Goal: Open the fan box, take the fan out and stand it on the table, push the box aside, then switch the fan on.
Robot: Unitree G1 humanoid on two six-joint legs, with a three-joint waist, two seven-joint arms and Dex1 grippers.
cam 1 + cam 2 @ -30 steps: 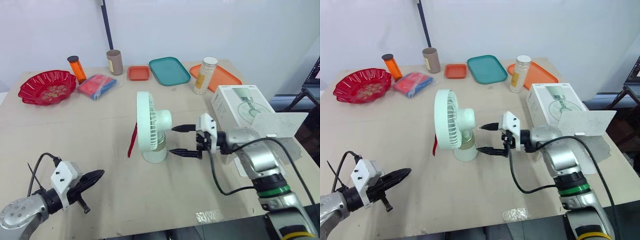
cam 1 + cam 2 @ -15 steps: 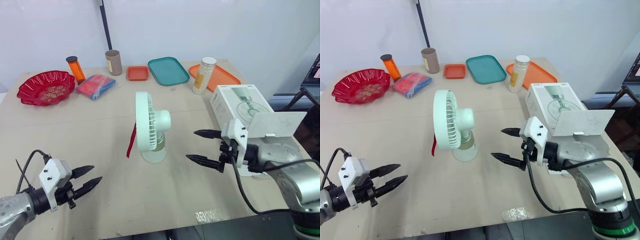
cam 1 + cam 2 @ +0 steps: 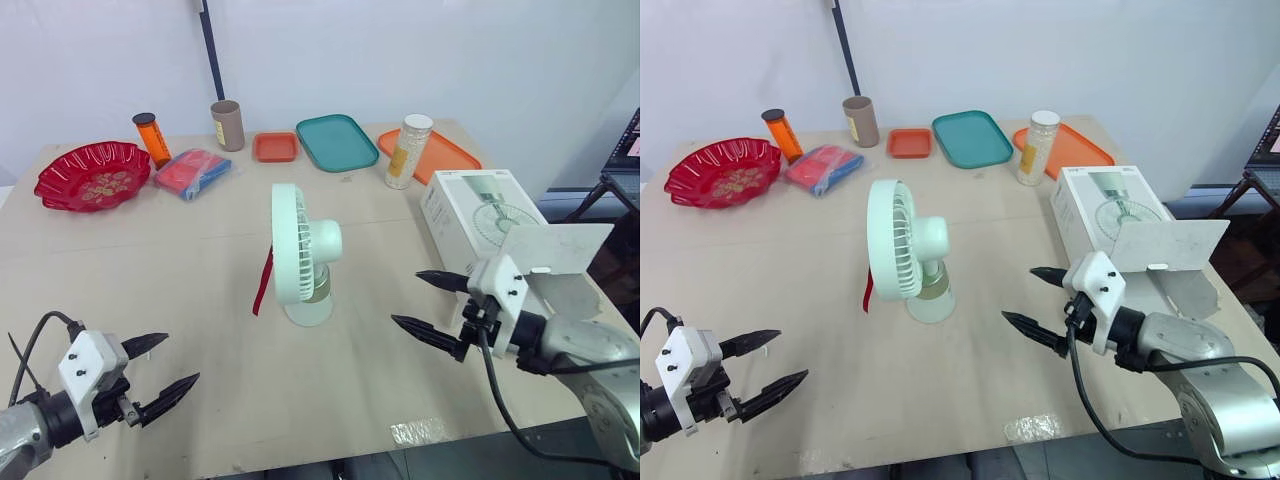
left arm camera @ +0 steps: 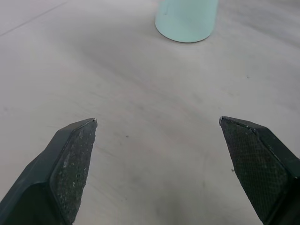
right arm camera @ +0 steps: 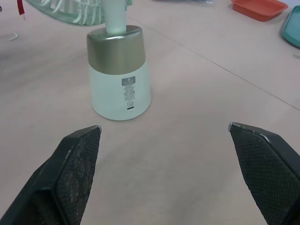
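On the counter, right in the middle, the fan stands up straight on its round foot. It is pale green and white. Its round face looks toward my left side. A red ribbon hangs down from that face. From my right wrist I can see the foot up close. It has a gold band at the top and a small label on the front. I cannot tell if the blades are turning.

The fan box is white with a picture of a fan on top. It lies by the right edge of the counter, well apart from the fan. Its flap is open and sticks out on the side near me.

My right gripper hangs over the counter between the fan and the box. Its two black fingers are spread wide and hold nothing. They point at the fan's foot but do not touch it.

My left gripper is low, near the front left of the counter. Its fingers are spread wide too, with nothing between them. They point toward the fan, which is far from them.

Along the back of the counter sit a red bowl, an orange bottle, a red and blue packet, a brown cup, a small orange tray, a teal tray, a tall jar and an orange tray just behind the jar.
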